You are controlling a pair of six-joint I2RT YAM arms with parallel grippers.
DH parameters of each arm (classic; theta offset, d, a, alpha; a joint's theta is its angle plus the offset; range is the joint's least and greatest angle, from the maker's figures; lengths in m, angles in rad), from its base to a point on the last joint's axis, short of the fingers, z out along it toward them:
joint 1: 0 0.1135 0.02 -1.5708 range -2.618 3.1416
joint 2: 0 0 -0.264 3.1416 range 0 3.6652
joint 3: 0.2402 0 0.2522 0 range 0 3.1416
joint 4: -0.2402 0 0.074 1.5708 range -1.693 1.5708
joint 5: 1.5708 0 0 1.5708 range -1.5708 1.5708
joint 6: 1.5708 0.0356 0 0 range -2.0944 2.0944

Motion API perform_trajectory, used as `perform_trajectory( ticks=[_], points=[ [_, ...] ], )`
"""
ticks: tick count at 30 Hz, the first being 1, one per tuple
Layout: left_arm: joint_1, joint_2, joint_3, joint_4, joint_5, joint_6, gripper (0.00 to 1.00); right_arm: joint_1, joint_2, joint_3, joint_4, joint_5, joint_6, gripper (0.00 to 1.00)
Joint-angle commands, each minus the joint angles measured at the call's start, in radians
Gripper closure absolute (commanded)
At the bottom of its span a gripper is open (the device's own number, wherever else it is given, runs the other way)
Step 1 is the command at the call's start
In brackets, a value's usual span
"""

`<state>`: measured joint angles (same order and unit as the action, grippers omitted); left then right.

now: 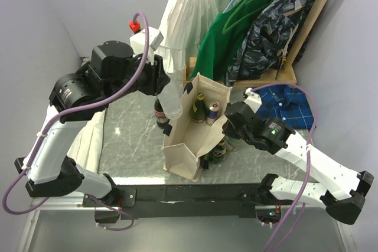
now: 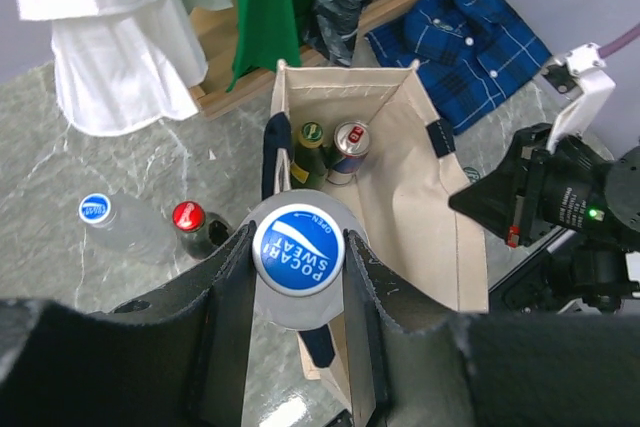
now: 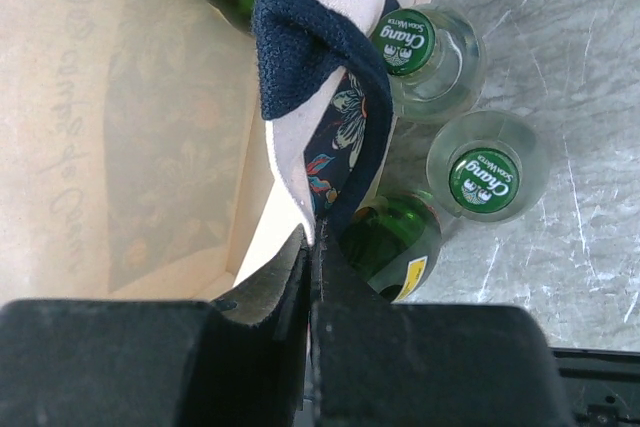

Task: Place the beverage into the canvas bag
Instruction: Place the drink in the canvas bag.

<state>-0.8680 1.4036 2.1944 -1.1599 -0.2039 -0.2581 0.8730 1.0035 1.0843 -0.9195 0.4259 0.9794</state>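
Left pincer (image 2: 296,279) is squeezed shut around the beverage bottle (image 2: 297,247), just under its blue cap, and I hold it up in the air. My right pincer (image 3: 312,252) is pinched shut on the rim of the canvas bag (image 1: 183,154), next to the dark blue strap, and I think that helps hold the mouth open.

The bag stands tall on the grey tabletop (image 1: 130,140). From above, the bottle hangs over the bag's left edge, not over the middle of the hole. It is not inside yet.

Here is my worry. If I go straight down, the bottle's bottom may hit the rim or the strap. The bag is soft, so it could fold or tip over. If my right pincer slips, the mouth could flop shut.

The bag is not empty. A green bottle (image 2: 311,142) and a can (image 2: 350,142) stand at the far end, so my bottle could bump them.

Outside the bag, a red-capped bottle (image 2: 188,217) stands on its left and two green-capped bottles (image 3: 405,42) on its right.
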Motion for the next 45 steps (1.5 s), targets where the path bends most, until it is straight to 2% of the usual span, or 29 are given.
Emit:
perform_trajectory(
  ticks=[1, 11, 17, 25, 32, 45],
  points=[
    [-0.029, -0.017, 0.088, 0.212, 0.012, 0.031, 0.99, 0.006, -0.013, -0.024, -0.03, 0.016, 0.013, 1.0],
    [-0.104, 0.034, 0.099, 0.236, 0.014, 0.06, 0.99, 0.004, -0.009, -0.024, -0.028, 0.017, 0.019, 1.0],
    [-0.154, 0.063, 0.062, 0.244, -0.045, 0.071, 0.99, 0.006, -0.009, -0.026, -0.027, 0.019, 0.027, 1.0],
    [-0.18, 0.072, -0.062, 0.284, -0.065, 0.053, 0.99, 0.006, -0.003, -0.023, -0.03, 0.019, 0.031, 1.0],
    [-0.181, 0.025, -0.241, 0.397, -0.086, 0.033, 0.99, 0.004, -0.002, -0.023, -0.036, 0.027, 0.039, 1.0],
    [-0.181, 0.0, -0.351, 0.471, -0.117, -0.001, 0.99, 0.006, -0.009, -0.026, -0.033, 0.031, 0.045, 1.0]
  ],
)
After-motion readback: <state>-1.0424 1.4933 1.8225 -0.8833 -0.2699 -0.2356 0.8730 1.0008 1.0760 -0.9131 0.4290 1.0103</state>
